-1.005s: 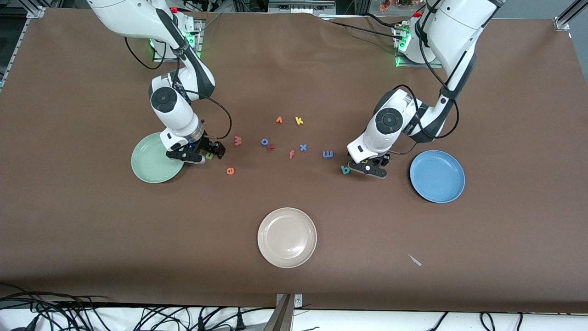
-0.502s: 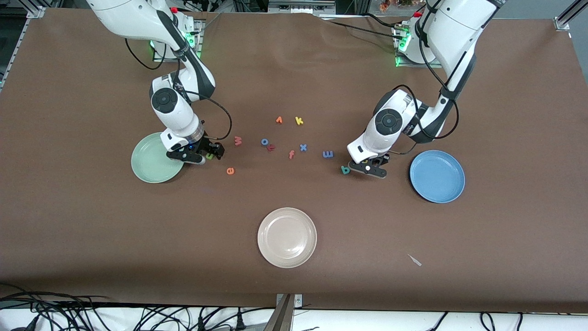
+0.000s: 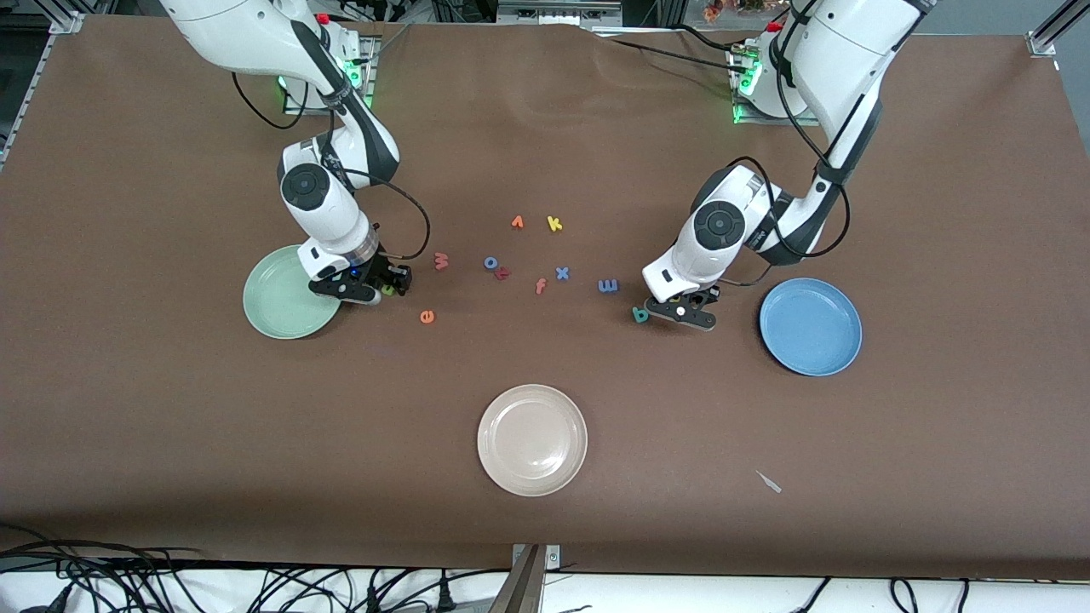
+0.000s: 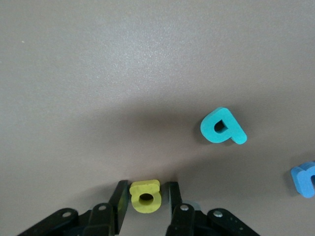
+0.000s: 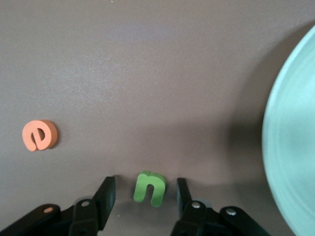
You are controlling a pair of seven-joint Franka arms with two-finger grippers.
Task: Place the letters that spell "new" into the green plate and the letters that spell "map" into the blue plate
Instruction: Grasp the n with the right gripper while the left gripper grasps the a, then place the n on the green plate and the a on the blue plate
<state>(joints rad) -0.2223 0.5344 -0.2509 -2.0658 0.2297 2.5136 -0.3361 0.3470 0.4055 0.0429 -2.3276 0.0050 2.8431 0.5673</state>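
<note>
Both arms are down at the brown paper-covered table [image 3: 545,128] at once. The left gripper [image 4: 145,209], right of centre in the front view, has its fingers closing in on both sides of the small yellow foam letter a [image 4: 145,196], not yet gripped; the teal foam p [image 4: 222,127] and blue foam m [image 4: 305,178] lie close by, and the round blue plate [image 3: 810,326] sits nearer the frame's right edge. The right gripper [image 5: 146,196], left of centre, straddles the olive-green foam n [image 5: 150,187] with gaps on both sides, partly open, just beside the pale mint-green plate [image 5: 290,147]; the orange foam e [image 5: 39,134] lies apart. I'd judge these letters featherlight, squashy and apt to twist, best pinched across their flat outer sides. A cream plate [image 3: 532,439] sits low and central.
</note>
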